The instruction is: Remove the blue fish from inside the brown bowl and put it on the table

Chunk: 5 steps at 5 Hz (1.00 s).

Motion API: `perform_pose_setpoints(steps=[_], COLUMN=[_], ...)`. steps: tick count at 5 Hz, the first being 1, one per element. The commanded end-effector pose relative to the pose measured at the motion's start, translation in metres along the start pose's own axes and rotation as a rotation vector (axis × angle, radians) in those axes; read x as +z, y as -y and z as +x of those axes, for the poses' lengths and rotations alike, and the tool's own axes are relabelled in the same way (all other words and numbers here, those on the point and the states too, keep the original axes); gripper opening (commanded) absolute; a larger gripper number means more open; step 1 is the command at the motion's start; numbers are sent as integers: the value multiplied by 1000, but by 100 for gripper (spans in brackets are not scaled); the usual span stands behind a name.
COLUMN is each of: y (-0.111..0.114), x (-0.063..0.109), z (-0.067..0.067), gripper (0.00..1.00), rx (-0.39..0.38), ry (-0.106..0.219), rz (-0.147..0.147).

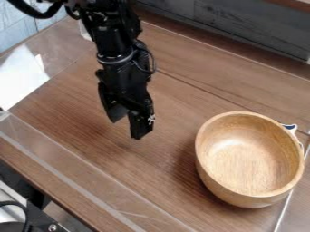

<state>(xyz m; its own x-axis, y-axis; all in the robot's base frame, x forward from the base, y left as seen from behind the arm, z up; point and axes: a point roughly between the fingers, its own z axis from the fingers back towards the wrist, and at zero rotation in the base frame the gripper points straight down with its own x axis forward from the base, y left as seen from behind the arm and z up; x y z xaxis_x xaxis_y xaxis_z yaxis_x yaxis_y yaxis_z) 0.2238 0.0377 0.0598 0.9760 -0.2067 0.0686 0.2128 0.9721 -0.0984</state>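
The brown bowl (249,159) stands on the table (72,154) at the right, and its inside shows only bare wood. The blue fish seems to peek out behind the bowl's right rim. My black gripper (127,120) hangs over the table to the left of the bowl, well apart from it. Its fingers (141,126) point down, open, with nothing visible between them. The arm rises behind it toward the top left.
A white sheet (18,77) lies at the table's left edge. Clear plastic edging (85,201) runs along the front edge. A small white item (292,130) with blue edges pokes out behind the bowl's right rim.
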Motion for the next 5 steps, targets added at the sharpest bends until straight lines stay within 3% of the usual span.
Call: perform_pose_setpoints(steps=[1,5], y=[-3,-3], x=[12,11], z=[4,1], gripper=[100,100], rx=[8,12], ry=[50,48], rz=[22,16])
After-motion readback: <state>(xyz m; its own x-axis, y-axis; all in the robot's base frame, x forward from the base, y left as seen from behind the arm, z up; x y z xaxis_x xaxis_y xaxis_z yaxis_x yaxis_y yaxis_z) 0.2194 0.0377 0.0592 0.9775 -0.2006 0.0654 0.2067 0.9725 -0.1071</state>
